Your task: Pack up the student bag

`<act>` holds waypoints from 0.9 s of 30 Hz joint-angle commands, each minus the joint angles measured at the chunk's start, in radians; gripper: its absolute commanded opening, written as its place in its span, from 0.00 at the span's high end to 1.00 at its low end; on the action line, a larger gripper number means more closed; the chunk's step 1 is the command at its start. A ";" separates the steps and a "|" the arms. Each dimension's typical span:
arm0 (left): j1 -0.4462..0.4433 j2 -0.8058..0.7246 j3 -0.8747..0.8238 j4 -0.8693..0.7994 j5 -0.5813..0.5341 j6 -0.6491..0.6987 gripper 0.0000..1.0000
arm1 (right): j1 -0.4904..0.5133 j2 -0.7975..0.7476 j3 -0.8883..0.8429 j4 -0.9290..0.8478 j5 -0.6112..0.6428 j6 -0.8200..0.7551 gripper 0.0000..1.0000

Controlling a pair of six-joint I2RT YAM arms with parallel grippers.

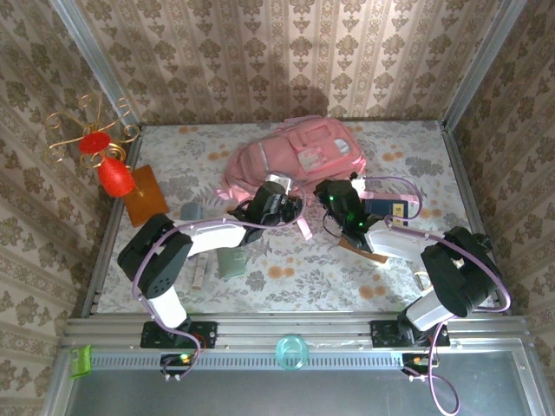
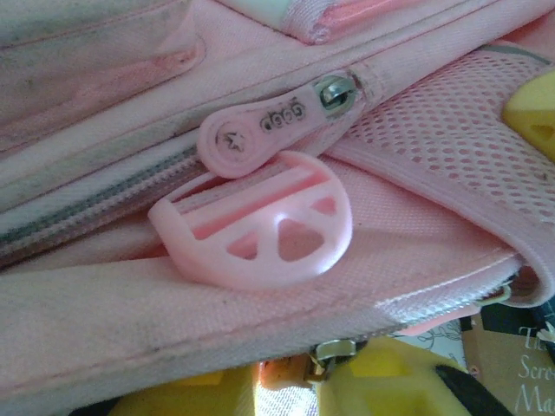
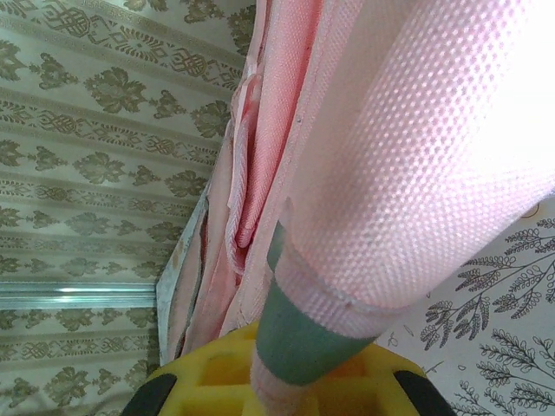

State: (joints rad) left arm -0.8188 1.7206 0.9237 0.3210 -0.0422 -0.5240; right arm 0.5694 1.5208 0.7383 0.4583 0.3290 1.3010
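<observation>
The student bag (image 1: 295,156), a big pink backpack, lies at the back middle of the table. My left gripper (image 1: 282,204) is pressed against its near edge. In the left wrist view the yellow fingers (image 2: 408,386) sit under a pink fabric fold, closing around a small orange-pink zipper pull (image 2: 282,373) with its metal slider (image 2: 334,351). Above them lie a pink plastic buckle (image 2: 260,225) and a rubbery pink zip tab (image 2: 260,130). My right gripper (image 1: 334,195) is shut on a padded mesh strap (image 3: 416,173) of the bag, with the strap's grey-green end (image 3: 299,334) between the fingers.
A red ornament on a gold wire stand (image 1: 108,169) and a brown board (image 1: 146,195) stand at the left. Grey flat items (image 1: 230,263) lie near the left arm. A blue book (image 1: 386,206) and a brown one (image 1: 364,250) lie by the right arm. Patterned walls enclose the table.
</observation>
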 commanded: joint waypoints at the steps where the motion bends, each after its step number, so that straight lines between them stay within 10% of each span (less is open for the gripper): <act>1: 0.001 0.019 0.022 0.019 -0.036 0.007 0.80 | 0.012 -0.011 0.052 0.048 0.025 -0.003 1.00; 12: 0.001 -0.009 -0.013 0.057 -0.036 0.045 1.00 | 0.012 -0.003 0.052 0.047 0.032 -0.006 1.00; 27: 0.078 -0.147 -0.152 -0.064 -0.111 0.202 1.00 | -0.013 -0.053 -0.027 0.037 0.129 -0.111 1.00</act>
State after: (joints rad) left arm -0.7872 1.6051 0.7948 0.3416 -0.0776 -0.3817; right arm 0.5751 1.5196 0.7288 0.4450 0.3416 1.2419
